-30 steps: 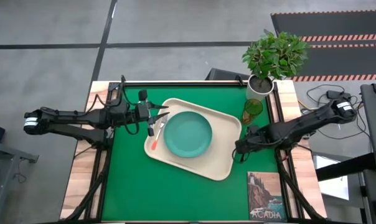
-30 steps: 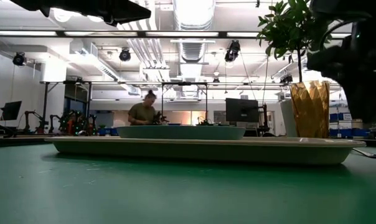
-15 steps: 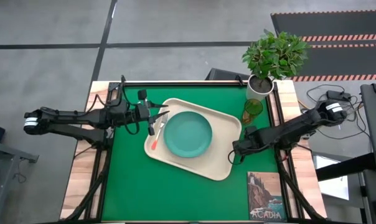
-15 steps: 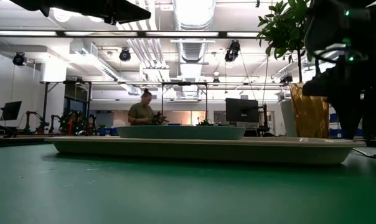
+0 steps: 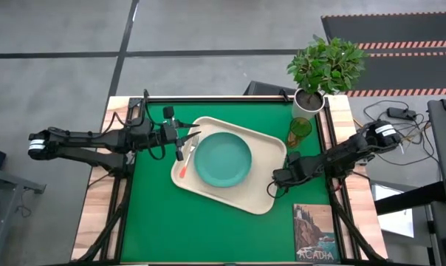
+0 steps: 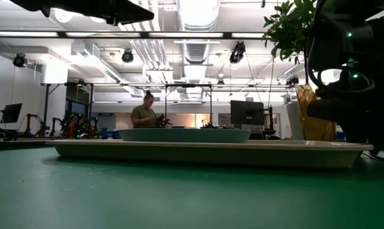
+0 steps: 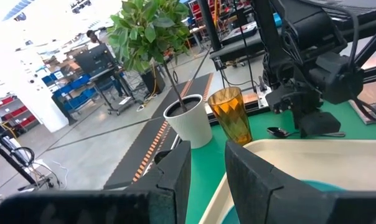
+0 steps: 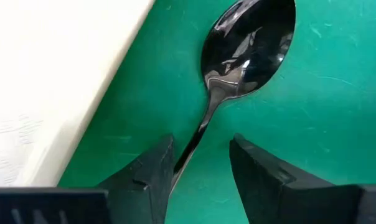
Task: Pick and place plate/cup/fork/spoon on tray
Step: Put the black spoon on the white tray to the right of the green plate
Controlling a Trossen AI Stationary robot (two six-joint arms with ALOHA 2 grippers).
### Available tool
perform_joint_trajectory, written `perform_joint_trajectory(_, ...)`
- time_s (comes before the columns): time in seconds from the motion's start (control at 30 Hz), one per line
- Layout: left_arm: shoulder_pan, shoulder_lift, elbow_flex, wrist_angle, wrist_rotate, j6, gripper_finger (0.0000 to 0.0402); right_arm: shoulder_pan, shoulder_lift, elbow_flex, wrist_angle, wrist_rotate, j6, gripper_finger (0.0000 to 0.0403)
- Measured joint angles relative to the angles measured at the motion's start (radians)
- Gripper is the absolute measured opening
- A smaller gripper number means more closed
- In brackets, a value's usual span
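Note:
The cream tray [image 5: 266, 193] lies mid-table with the teal plate [image 5: 223, 159] on it. The fork [image 5: 184, 161], orange handle toward the near edge, lies on the tray left of the plate. The amber-green cup [image 5: 298, 131] stands on the green mat beside the white plant pot [image 5: 307, 105]. The dark spoon [image 8: 250, 43] lies flat on the mat just off the tray's right rim [image 8: 57, 93]. My right gripper [image 8: 200, 174] is low over it and open, one finger on either side of the thin handle [image 8: 203, 124]. My left gripper [image 5: 182, 140] hovers open and empty over the tray's left edge.
A postcard [image 5: 314, 235] lies at the near right corner of the mat. The plant's leaves [image 5: 326, 63] spread over the far right corner. In the low view a person [image 6: 143, 114] stands far back in the room.
My right gripper has gone down and a little toward the table's near left, closer to the tray's right rim and onto the spoon's place. The fork, the plate, the cup and the left arm have kept still.

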Motion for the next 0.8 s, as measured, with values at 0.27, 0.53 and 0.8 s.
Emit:
perform_joint_trajectory(0.27,0.000,0.000,-0.004,0.000,-0.001,0.000,0.0081,-0.001,-0.056,-0.006,-0.004,-0.015,-0.012,0.0086)
perform_joint_trajectory(0.53,0.000,0.000,-0.004,0.000,-0.001,0.000,0.0081,-0.001,-0.178,-0.006,-0.059,-0.013,-0.029,0.0013)
perform_joint_trajectory(0.8,0.000,0.000,-0.004,0.000,-0.003,0.000,0.0081,-0.001,-0.370,-0.005,-0.105,-0.010,-0.025,0.0009)
